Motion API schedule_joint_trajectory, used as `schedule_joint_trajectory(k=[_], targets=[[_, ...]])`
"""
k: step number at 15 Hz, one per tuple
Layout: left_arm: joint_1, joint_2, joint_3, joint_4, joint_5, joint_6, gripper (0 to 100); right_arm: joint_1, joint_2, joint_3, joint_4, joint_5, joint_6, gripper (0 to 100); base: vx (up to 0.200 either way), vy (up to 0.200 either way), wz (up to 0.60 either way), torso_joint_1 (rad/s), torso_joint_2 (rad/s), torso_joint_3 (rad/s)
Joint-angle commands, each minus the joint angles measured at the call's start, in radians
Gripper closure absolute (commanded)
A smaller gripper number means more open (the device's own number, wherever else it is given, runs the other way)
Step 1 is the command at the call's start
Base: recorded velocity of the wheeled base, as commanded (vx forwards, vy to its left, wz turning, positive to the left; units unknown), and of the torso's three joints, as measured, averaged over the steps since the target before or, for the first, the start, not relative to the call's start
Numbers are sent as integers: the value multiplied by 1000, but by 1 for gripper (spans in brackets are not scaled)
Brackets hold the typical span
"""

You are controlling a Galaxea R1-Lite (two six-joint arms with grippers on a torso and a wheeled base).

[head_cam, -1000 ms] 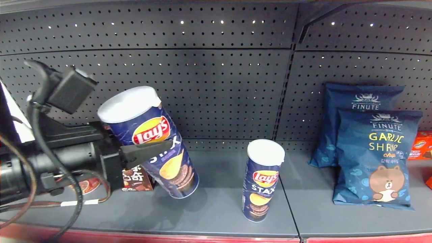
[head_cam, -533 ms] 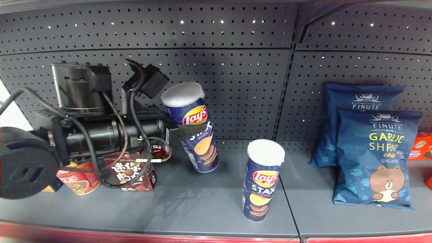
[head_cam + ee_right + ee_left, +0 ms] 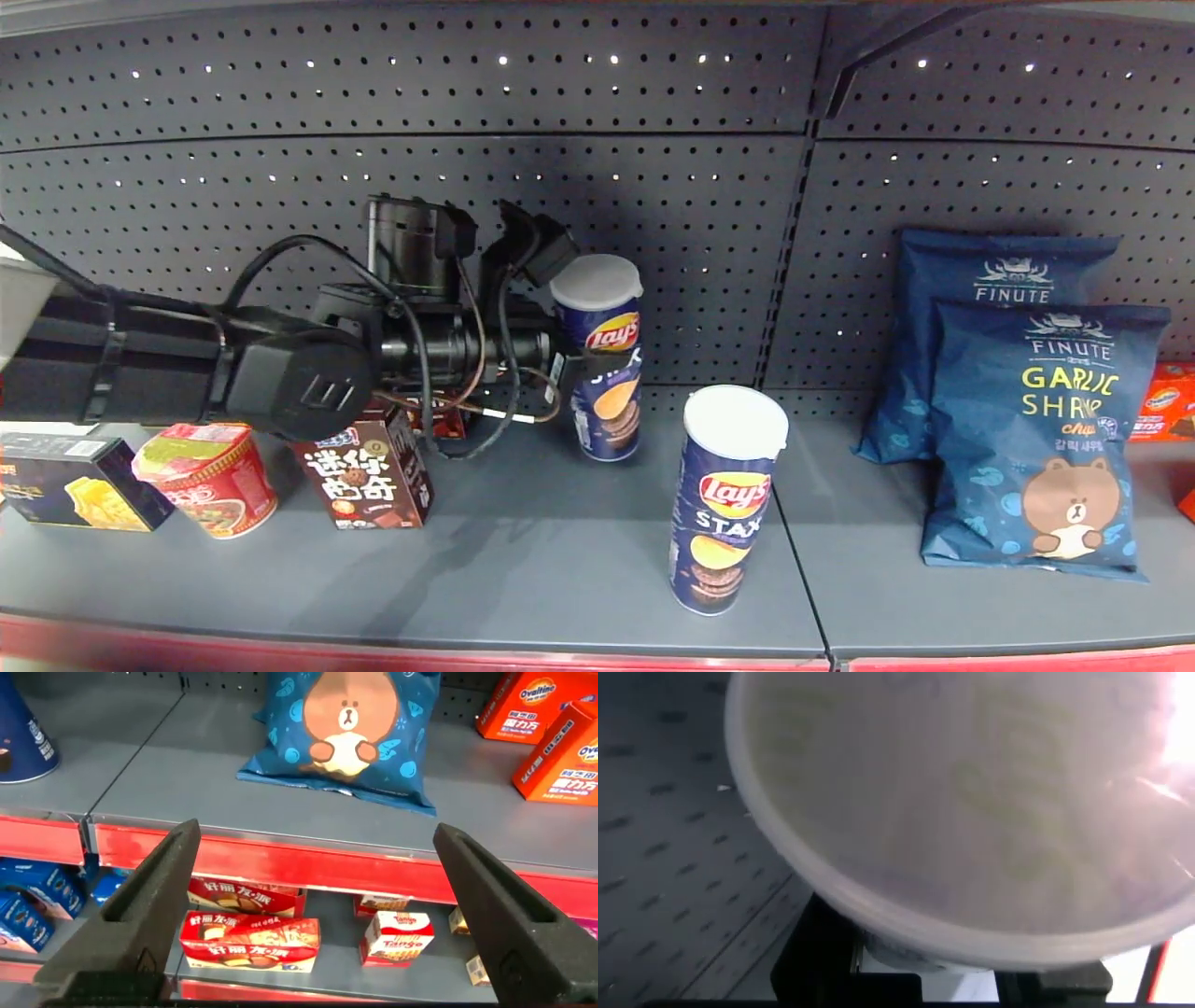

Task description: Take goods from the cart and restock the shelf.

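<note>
The left gripper [image 3: 597,357] was clenched on a chip can [image 3: 611,411], upright at the far side of the shelf [image 3: 560,560] by the back panel. A second can [image 3: 724,504] stood nearer, to its right. The right gripper [image 3: 316,829] gaped wide.

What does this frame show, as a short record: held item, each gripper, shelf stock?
held item: chip can, near upright at the back of the shelf; whether it rests on it is unclear
left gripper: shut on chip can
right gripper: open, empty
already placed: second can, upright, nearer the front edge, apart from the held one
other stock: blue snack bags, brown box, red cup
</note>
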Motion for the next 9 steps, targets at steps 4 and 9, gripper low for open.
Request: schedule_joint_trajectory(k=[4, 9], targets=[[-83, 158, -152, 23, -15, 3, 100, 0, 6, 0, 1, 0, -5, 0, 0, 0, 0, 0, 0, 0], [-109, 250, -307, 130, -20, 68, 100, 0, 6, 0, 1, 0, -13, 0, 0, 0, 0, 0, 0, 0]])
